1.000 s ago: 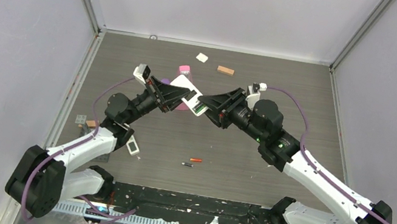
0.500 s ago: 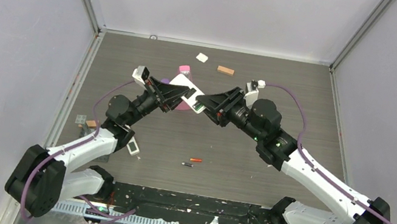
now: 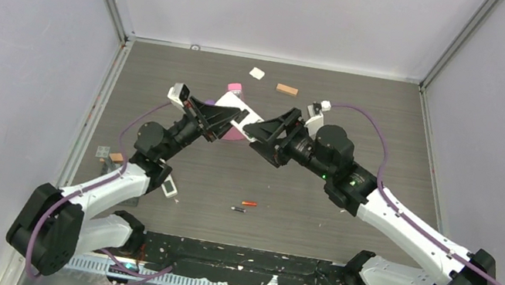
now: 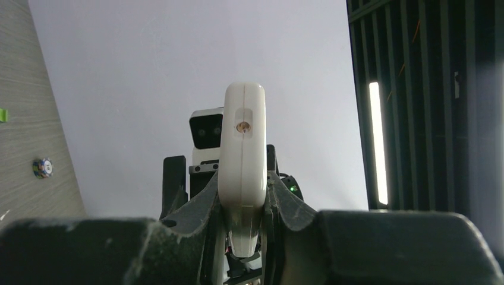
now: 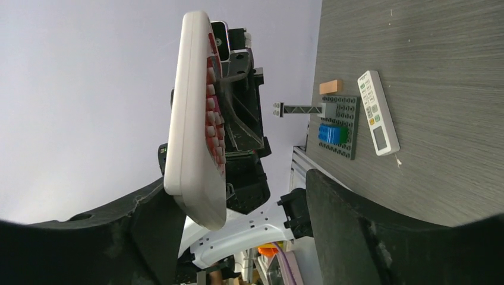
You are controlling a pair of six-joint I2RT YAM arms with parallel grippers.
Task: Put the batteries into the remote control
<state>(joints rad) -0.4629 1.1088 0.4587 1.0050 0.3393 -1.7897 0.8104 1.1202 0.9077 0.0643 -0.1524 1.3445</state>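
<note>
Clamping the remote control (image 4: 242,160) by its front and back faces, the left hand (image 4: 243,208) holds it up off the surface (image 3: 302,198), fingers pressed against the white casing on either side. From the left wrist the remote control shows end-on and upright between those fingers, with a small round hole in its end face.

The right hand (image 5: 235,187) faces it from the opposite side, fingers spread wide. The lower end of the remote control sits just beside 1 finger (image 5: 148,231); I cannot tell whether they touch. The other finger (image 5: 356,231) stands well apart from it. Rows of red and pale buttons face that wider gap.

On the surface, well apart from both hands and back toward the arm bases, lie a red-orange battery (image 3: 248,204) and a dark battery (image 3: 237,209) just beside it.

A second remote (image 3: 168,189) lies flat beside the left arm, well behind the left hand. Near it sits a dark studded plate (image 5: 347,116) carrying a blue and green brick (image 5: 331,133), with a tan block (image 5: 330,86) at the plate's edge.

Beyond the hands, away from the bases, lie a pink piece (image 3: 234,88), a white block (image 3: 257,73) and a brown block (image 3: 287,90). A purple disc (image 3: 236,136) shows on the surface beneath the 2 hands.
</note>
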